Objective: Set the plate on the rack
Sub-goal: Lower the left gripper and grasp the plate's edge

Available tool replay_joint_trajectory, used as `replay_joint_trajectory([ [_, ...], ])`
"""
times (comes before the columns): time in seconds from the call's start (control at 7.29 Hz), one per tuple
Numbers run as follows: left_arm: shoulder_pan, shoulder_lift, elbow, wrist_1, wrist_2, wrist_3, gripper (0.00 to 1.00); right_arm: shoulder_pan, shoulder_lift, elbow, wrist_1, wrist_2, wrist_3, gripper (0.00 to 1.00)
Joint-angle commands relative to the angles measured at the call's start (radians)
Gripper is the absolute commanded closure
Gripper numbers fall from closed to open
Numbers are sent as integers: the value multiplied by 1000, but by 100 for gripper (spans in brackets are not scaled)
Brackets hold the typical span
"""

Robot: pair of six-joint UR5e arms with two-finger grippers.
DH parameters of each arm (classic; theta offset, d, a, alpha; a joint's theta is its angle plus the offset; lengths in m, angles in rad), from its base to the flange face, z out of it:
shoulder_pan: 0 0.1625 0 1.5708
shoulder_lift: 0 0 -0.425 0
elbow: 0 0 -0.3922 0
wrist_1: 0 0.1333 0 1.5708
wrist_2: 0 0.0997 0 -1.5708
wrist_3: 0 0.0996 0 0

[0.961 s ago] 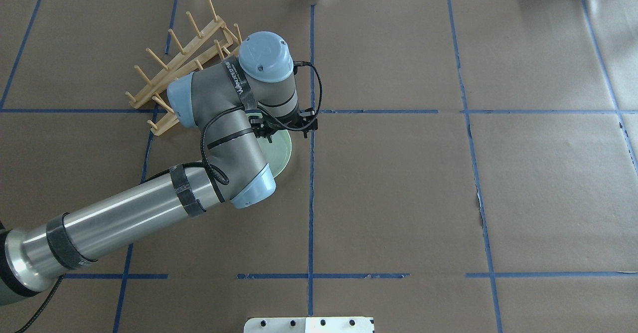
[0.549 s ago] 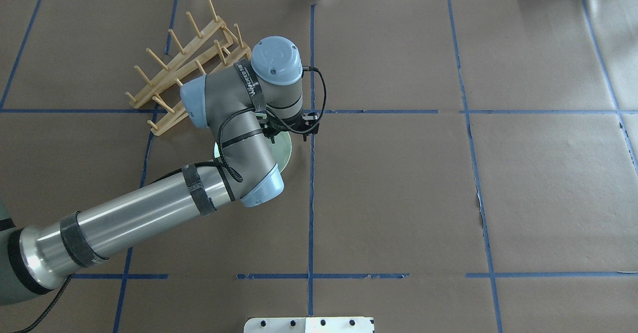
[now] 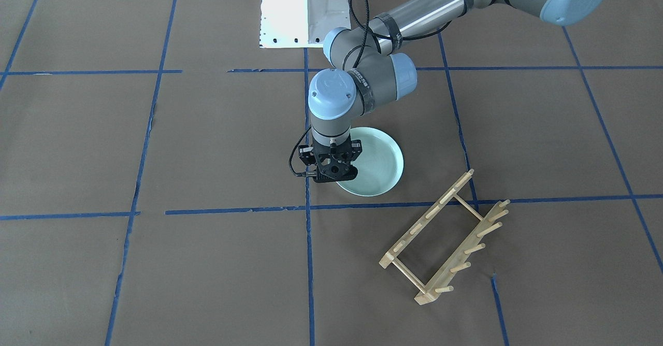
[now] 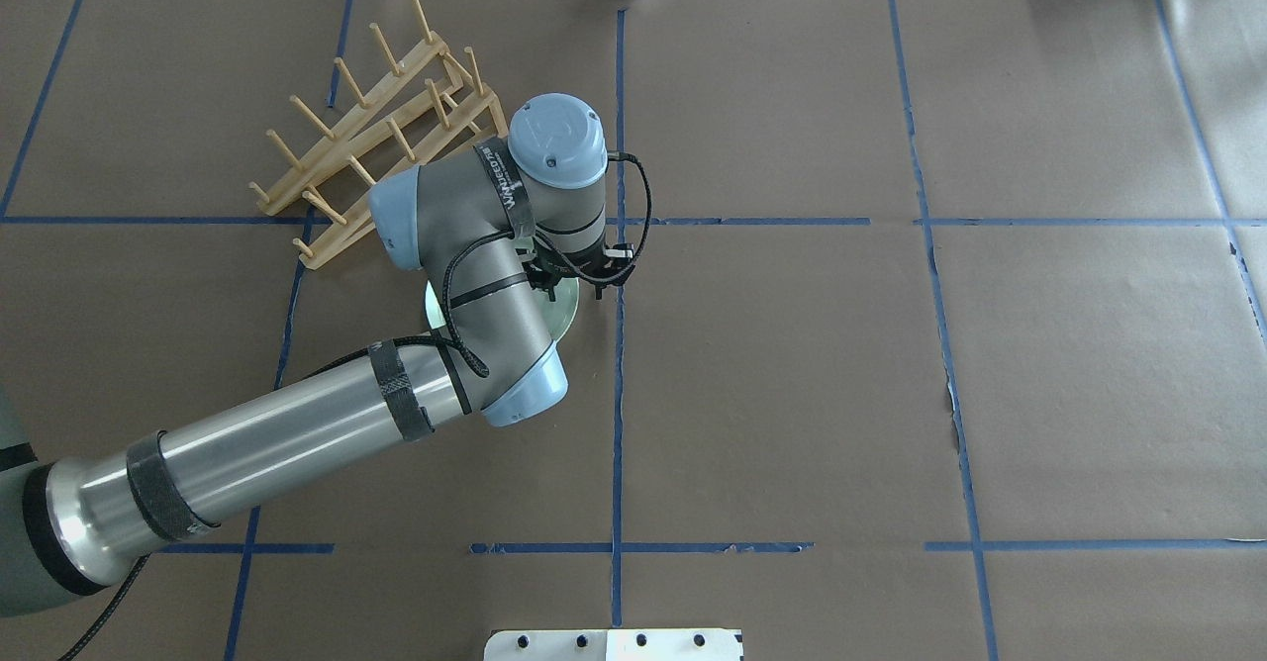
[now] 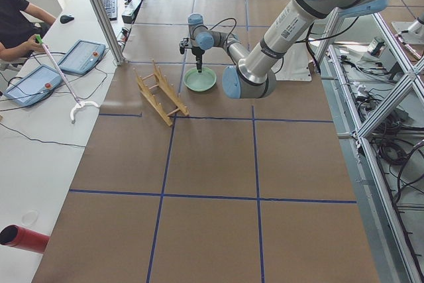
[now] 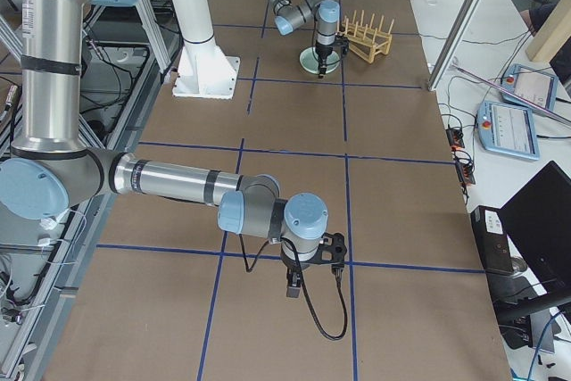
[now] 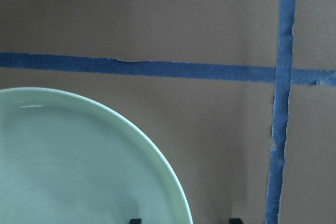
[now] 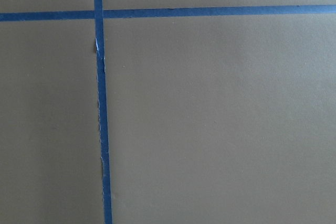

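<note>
Robotics lab bench: table (image 5: 212, 164) papered brown with a blue tape grid (image 5: 254, 157), aluminium frame posts (image 5: 101, 14), cable bundles (image 5: 391, 150), two teach pendants (image 5: 83, 56) on a white side desk (image 5: 40, 130) (operator (image 5: 13, 18) seated there, keyboard (image 5: 108, 3) nearby).

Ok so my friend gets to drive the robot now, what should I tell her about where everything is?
Left gripper: open, low at the plate's edge, fingertips on either side of the rim, not gripping yet.
Right gripper: hangs over the table, far from the plate; can't tell if it is open or shut.
Plate: flat on the table.
Rack: empty, close by, not touching the plate.
Done: reaching the plate.
Left to do: grip it, lift it, stand it in the rack.
</note>
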Motion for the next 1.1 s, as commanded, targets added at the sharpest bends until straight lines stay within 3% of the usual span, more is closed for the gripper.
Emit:
replay_joint_trajectory([
  [0.0,7,1,-4,12,-2,-1,100,0,0,0,0,0,0,0],
  [0.27,2,0,-21,20,-7,-47,100,0,0,0,0,0,0,0],
  [0.69,-143,12,-292,-68,-7,-301,100,0,0,0,0,0,0,0],
  [0.82,-163,96,-387,-219,-5,-486,100,0,0,0,0,0,0,0],
  [0.96,-193,203,-447,-465,-2,-678,100,0,0,-1,0,0,0,0],
])
